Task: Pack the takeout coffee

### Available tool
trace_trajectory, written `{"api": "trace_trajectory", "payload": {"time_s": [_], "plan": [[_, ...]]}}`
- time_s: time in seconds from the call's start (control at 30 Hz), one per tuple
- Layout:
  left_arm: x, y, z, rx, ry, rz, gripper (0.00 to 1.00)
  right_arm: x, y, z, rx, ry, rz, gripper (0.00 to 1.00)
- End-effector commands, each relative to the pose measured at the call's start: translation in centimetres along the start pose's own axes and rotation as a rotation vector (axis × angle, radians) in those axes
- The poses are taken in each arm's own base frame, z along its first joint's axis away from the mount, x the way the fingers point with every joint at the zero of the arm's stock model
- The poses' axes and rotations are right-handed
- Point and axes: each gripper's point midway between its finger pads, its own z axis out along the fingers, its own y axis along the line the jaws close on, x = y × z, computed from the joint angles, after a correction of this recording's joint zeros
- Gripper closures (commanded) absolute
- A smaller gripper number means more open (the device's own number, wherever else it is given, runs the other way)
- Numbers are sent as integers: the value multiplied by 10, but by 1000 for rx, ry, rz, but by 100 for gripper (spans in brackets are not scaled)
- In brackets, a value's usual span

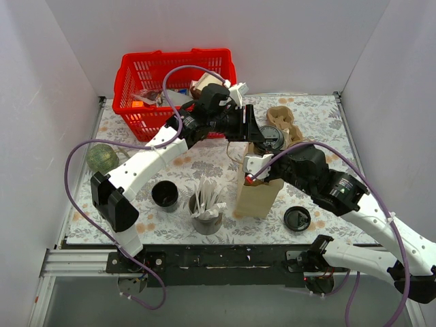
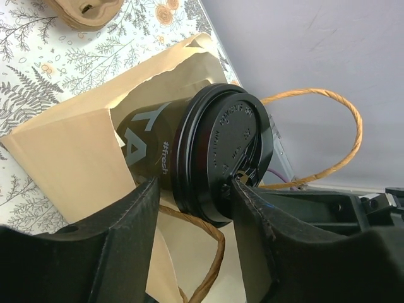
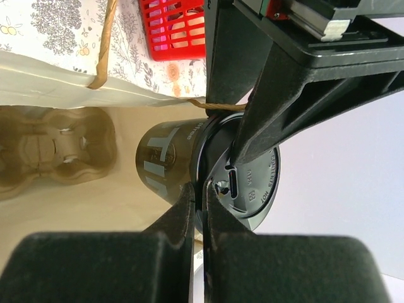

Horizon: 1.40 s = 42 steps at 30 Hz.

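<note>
The left gripper (image 2: pixel 194 184) is open around a small dark disposable coffee cup's round black plastic lid (image 2: pixel 230 148), one finger (image 2: pixel 136 218) on each side of the lid's rim. The coffee cup hangs in the open mouth of a tall brown paper bag (image 1: pixel 257 196) with twisted paper handles. Its printed side is already below the paper edge and its lid is above. In the top view this spot is just past the table's centre towards 1 o'clock, at the bag's 12 o'clock end. The right gripper (image 3: pixel 202 189) has its fingers closed on the rim of the cup's lid. On the floral table cover (image 1: pixel 320 122), a red plastic mesh basket (image 1: pixel 143 75) sits at 11 o'clock and a moulded brown cardboard cup carrier (image 1: pixel 286 122) at 1 o'clock, just beyond the bag. A flat loose black lid (image 1: pixel 297 219) lies at 5 o'clock, a grey tumbler of white utensils (image 1: pixel 206 208) stands at 6 o'clock beside the bag, and an open black cup (image 1: pixel 165 195) stands at 7 o'clock.
</note>
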Motion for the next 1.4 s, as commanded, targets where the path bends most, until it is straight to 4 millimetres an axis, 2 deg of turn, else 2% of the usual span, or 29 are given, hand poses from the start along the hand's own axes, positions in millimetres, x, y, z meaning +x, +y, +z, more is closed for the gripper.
{"api": "trace_trajectory", "payload": {"time_s": [0.0,0.03,0.1,0.2,0.23,0.37,0.43,0.5,0.63,0.73,0.83,1.0,1.03,1.13,1.17,1.27,1.37], "plan": [[0,-3,-5,-3,7,-18,39,-8,-23,-3,85,-24,-29,99],[-4,-4,-8,-11,-8,-3,29,-7,-23,-3,85,-20,-29,99],[-8,-6,-13,-15,-29,15,23,-5,-23,-4,86,-7,-30,99],[-24,-19,-31,-5,-105,65,16,-3,-23,-7,92,-5,-26,99],[-28,-22,-36,-1,-125,79,9,-4,-23,-8,93,-9,-24,99],[-50,-37,-53,11,-212,139,2,-6,-29,-16,123,-29,-14,99],[-54,-38,-52,6,-221,146,2,-6,-31,-18,131,-32,-14,99],[-56,-37,-47,1,-210,142,4,-7,-33,-18,139,-35,-15,99],[-48,-30,-32,2,-155,130,10,-10,-34,-16,137,-41,-22,99],[-41,-26,-24,8,-119,117,22,-9,-34,-13,134,-35,-27,99],[-36,-22,-22,-4,-101,103,35,-10,-34,-12,136,-39,-31,99],[-30,-15,-19,-24,-79,86,38,-12,-34,-11,130,-41,-37,99],[-28,-12,-18,-30,-73,83,44,-12,-35,-11,131,-39,-37,99],[-21,-8,-13,-29,-51,70,49,-12,-34,-8,122,-40,-38,99],[-19,-8,-12,-26,-46,65,54,-13,-31,-7,113,-43,-40,99],[-18,-9,-10,-14,-39,50,61,-10,-28,-2,100,-30,-42,99],[-18,-9,-9,-12,-36,37,64,-8,-26,1,95,-13,-44,99]]}}
